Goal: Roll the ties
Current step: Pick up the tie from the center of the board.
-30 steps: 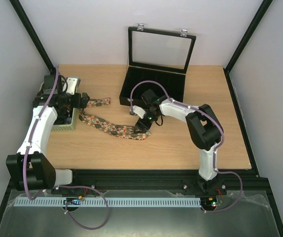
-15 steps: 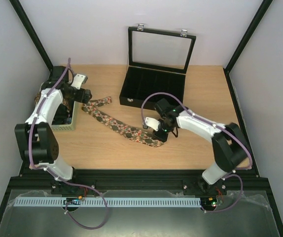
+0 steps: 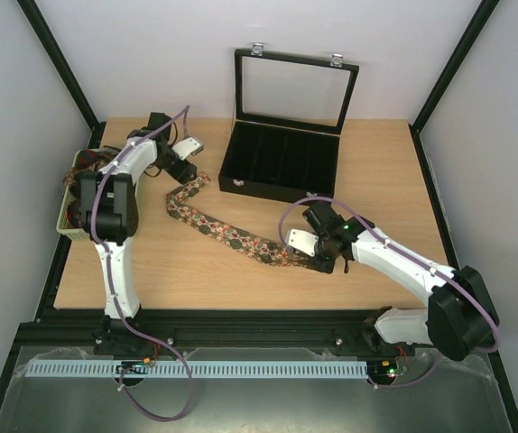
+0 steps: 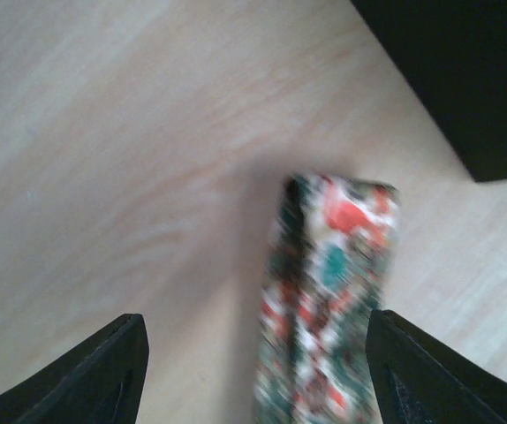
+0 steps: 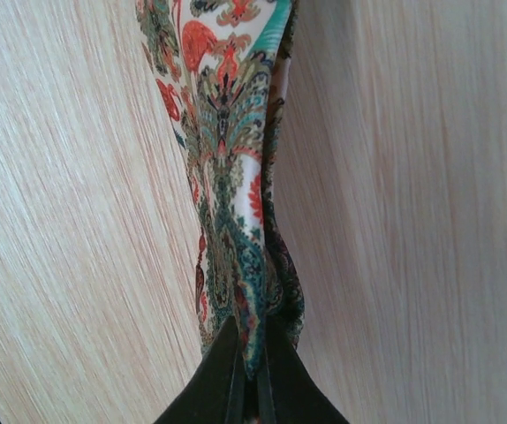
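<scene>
A paisley tie [image 3: 232, 236] in tan, red and teal lies stretched diagonally across the table. My right gripper [image 3: 318, 259] is shut on its near-right end, and the fabric bunches between the closed fingers [image 5: 252, 367] while the tie [image 5: 227, 132] runs away over the wood. My left gripper [image 3: 187, 165] hovers over the far-left end. There the tie [image 4: 333, 291] lies blurred between my open left gripper [image 4: 253, 371], nearer the right finger [image 4: 430, 371], with neither pad touching it. More ties [image 3: 83, 164] sit in a basket at the left.
A pale basket [image 3: 71, 225] stands at the table's left edge beside the left arm. A black compartmented case [image 3: 282, 167] with its glass lid [image 3: 295, 90] raised stands at the back centre, close to the tie's far end.
My right gripper shut on the tie's end and dragged it toward the near right, drawing the tie out straight. The left arm swung from the basket to the tie's far end.
</scene>
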`<state>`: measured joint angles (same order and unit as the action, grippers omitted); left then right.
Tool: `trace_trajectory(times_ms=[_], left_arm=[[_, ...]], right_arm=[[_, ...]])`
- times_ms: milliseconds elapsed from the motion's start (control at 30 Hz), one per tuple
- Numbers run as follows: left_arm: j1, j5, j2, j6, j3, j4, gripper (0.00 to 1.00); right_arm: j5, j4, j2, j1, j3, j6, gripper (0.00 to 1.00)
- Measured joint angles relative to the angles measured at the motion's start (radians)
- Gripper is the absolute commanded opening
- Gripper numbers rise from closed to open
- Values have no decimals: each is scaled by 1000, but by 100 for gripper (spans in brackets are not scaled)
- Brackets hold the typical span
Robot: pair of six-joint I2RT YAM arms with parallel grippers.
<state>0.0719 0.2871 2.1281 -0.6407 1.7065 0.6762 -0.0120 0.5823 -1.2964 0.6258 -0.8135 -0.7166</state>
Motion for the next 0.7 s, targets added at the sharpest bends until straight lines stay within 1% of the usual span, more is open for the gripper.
trace_trajectory(times_ms=[167,267,400,500,600,700], left_arm=[[-1,14,210,-43,291,82,68],[-1,34,291,-70,407,119,66],[-1,64,327,-107,436,156,64],[-6,93,332,-122,436,180,65],[-14,134,333,-115,438,183,66],[-33,169,333,-72,443,163,66]], right_arm=[[-45,4,58,0,15,-2,1],[-60,5,69,0,15,-1,1],[-75,18,74,0,15,3,1],[-82,27,75,0,15,6,2],[-88,31,76,0,15,10,1],[-95,37,76,0,15,10,1]])
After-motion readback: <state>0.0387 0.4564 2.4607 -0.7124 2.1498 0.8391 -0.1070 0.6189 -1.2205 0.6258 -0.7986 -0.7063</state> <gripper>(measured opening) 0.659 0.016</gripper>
